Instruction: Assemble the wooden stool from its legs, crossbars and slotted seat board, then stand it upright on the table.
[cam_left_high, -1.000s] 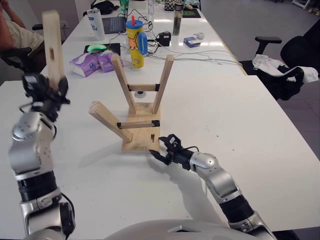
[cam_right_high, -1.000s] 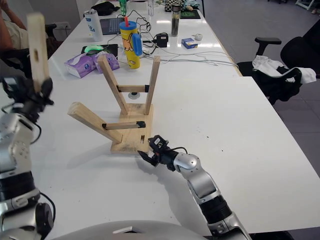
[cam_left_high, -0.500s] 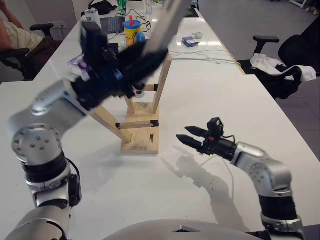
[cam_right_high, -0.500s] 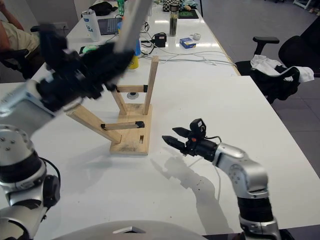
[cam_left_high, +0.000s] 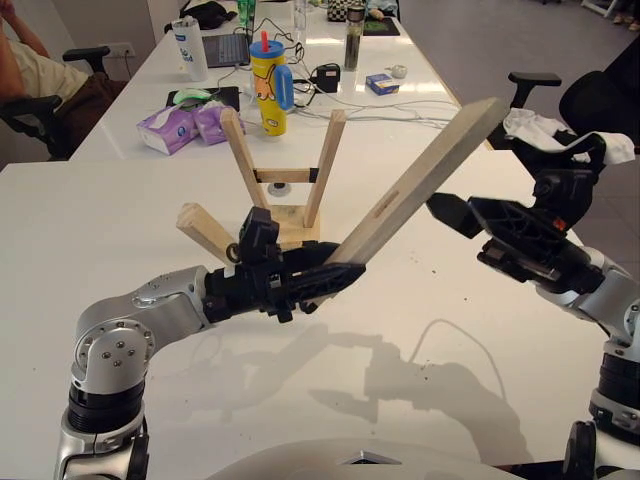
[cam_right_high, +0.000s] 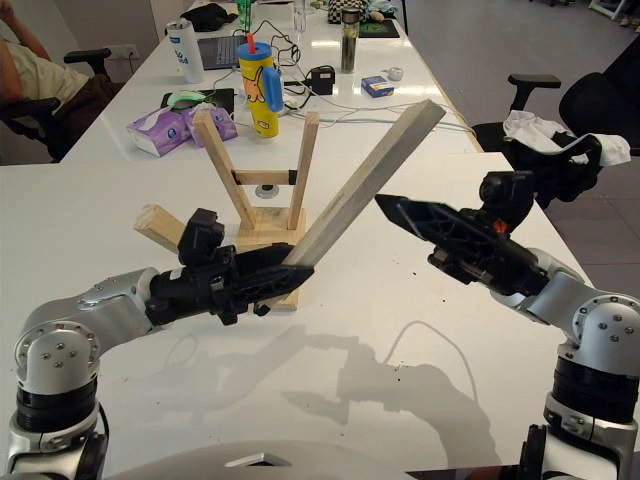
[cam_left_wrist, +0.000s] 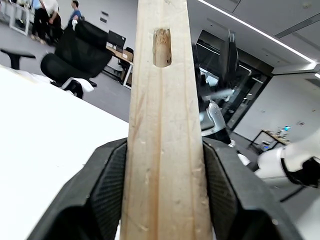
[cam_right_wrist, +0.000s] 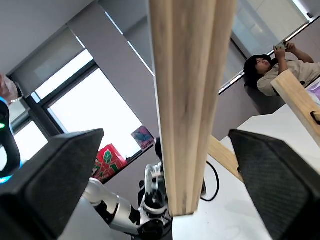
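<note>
A: what's blind on your side?
B: loose leg (cam_left_high: 420, 180). Its lower end pokes out just below the left gripper (cam_left_high: 345, 272) jaws, which hide the stretch between them. Most of the seat board (cam_left_high: 288, 218) sits behind those jaws, so its slots are hidden.
A: wrist cams?
B: both cut the leg off at the frame edge. On left wrist, the right gripper (cam_left_high: 458, 230) beyond the jaws is blurred and half behind the leg.
</note>
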